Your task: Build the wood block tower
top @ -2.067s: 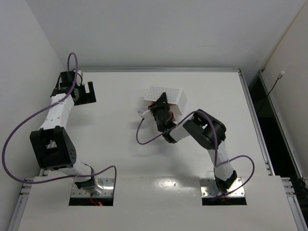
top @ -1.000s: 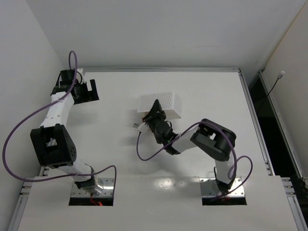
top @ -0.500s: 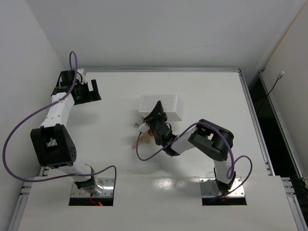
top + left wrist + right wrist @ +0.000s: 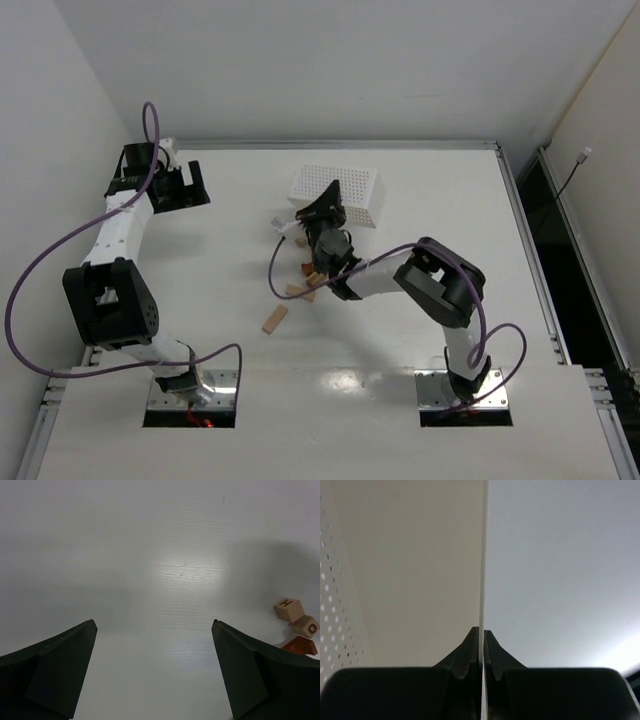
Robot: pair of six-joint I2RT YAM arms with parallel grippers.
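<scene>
Several wood blocks lie loose on the table, none stacked: a long tan block [image 4: 275,318], a tan block [image 4: 297,290] and a reddish block [image 4: 305,268] just below my right wrist. My right gripper [image 4: 327,205] is shut on the thin wall of the white perforated tray [image 4: 345,195], which is tipped up on its side. In the right wrist view the fingers [image 4: 481,630] pinch the tray's wall [image 4: 481,555]. My left gripper [image 4: 192,186] is open and empty at the far left. Its wrist view shows two lettered tan blocks [image 4: 289,608] [image 4: 306,626] and a reddish one [image 4: 300,645] at the right edge.
The table's back rim [image 4: 330,146] runs behind the tray. A purple cable [image 4: 275,262] hangs from the right wrist over the blocks. The right arm's elbow [image 4: 445,285] sits right of the blocks.
My right gripper swung the tray left, then tipped it and drew it back. Blocks have spilled from it onto the table. The left gripper turned slightly to the right.
</scene>
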